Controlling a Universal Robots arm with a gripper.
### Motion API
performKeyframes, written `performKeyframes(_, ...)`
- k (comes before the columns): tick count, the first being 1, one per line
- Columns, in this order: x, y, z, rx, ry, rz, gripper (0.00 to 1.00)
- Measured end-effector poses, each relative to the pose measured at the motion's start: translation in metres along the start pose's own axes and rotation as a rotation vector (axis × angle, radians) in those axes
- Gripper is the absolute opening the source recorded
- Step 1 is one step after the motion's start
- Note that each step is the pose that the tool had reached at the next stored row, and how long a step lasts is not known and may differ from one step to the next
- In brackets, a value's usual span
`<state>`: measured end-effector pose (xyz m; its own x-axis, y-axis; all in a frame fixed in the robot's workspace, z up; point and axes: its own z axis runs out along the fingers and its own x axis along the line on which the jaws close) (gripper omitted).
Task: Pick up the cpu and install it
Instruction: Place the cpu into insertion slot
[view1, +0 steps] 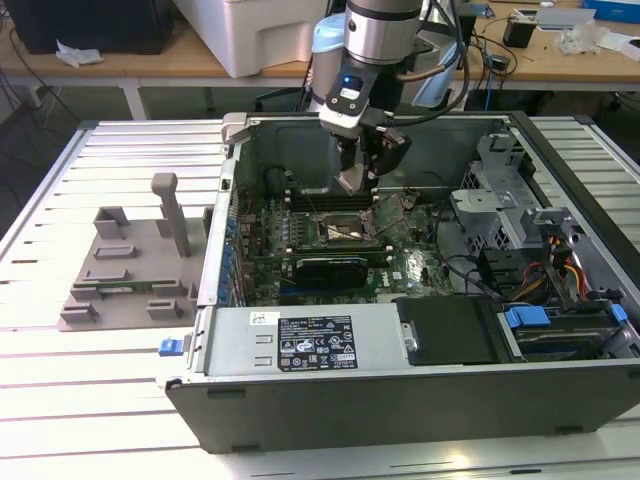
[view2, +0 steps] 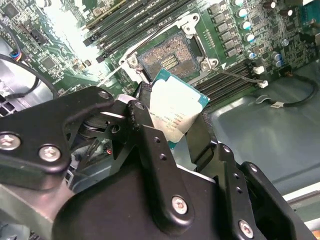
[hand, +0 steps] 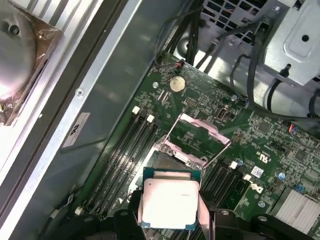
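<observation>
While fingers (view2: 200, 140) clamp it | cpu (hand: 169, 202): flat silver square, green rim | above socket (view2: 167, 57)

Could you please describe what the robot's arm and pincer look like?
The arm is a silver cylinder with a pale blue cap and a small blue light near the wrist; black cables run beside it. The pincer is made of black angular links with silver screws.
</observation>
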<state>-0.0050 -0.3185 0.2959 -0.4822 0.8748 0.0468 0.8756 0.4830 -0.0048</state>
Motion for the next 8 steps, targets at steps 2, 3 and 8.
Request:
performKeyframes(2, 0.0, 0.0, 0.0, -0.0005, -0.0026, 0.045, 0.53)
performKeyframes(3, 0.0, 0.0, 0.0001, -0.0005, -0.0041, 0.063, 0.53)
performKeyframes(8, 0.0, 0.0, 0.0003, -0.0014, -0.0077, 0.128, 0.53)
